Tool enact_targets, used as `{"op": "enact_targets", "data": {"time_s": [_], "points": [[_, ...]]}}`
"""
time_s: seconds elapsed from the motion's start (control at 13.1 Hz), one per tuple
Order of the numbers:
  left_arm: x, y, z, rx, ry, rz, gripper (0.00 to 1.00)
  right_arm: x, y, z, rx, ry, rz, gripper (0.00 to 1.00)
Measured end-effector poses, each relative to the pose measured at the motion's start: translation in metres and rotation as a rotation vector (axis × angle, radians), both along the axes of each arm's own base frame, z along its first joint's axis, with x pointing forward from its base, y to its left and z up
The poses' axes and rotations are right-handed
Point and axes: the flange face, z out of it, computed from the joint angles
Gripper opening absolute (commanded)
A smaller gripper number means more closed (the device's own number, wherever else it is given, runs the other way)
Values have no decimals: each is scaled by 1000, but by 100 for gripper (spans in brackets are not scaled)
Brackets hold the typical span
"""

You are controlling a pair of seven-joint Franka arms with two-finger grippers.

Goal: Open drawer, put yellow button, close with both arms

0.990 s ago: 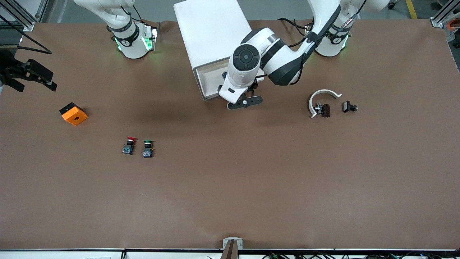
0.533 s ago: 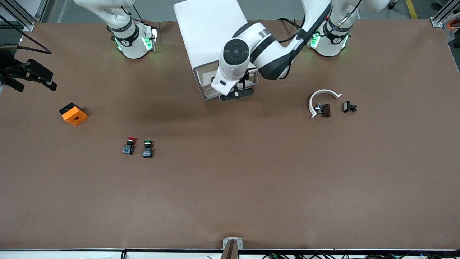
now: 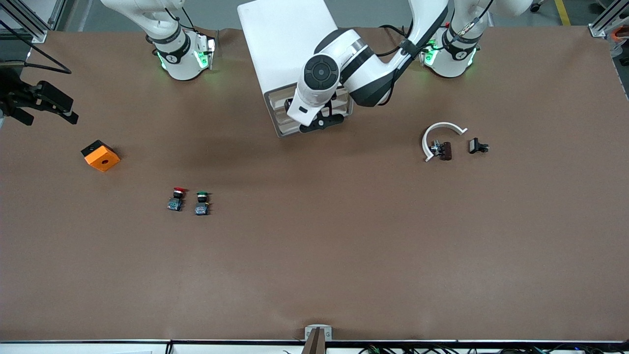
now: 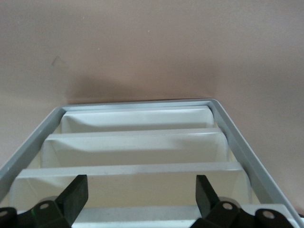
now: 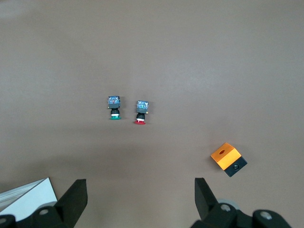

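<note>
I'm looking down on the white boxy cabinet (image 4: 137, 142), its stacked cream drawer fronts (image 4: 137, 121) stepping toward twelve o'clock, brown table (image 4: 152, 47) past them, my left gripper (image 4: 140, 197) spread wide over it.

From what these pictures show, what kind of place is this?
Probably a robotics lab bench: two white arms mounted along a brown-covered table, aluminium frame posts at its corners, and small test parts laid out, such as pushbuttons.

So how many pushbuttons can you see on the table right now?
3: the red button and the green button stand side by side, nearer the front camera than the orange block. The yellow one is that block, with the black end.
</note>
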Motion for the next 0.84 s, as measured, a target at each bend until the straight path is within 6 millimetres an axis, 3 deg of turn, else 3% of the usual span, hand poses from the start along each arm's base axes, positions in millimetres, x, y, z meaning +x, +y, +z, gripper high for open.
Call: {"op": "enact_targets", "data": {"time_s": [0.3, 0.61, 0.76, 0.84], "points": [[-21, -12, -2, 25, 14, 11, 100, 0, 2, 0, 0, 0, 4, 100], [-20, -10, -3, 31, 18, 19, 100, 0, 3, 0, 0, 0, 6, 100], [-9, -6, 1, 32, 15, 51, 100, 0, 3, 0, 0, 0, 6, 100], [9, 2, 7, 23, 5, 85, 100, 0, 3, 0, 0, 0, 6, 100]]}}
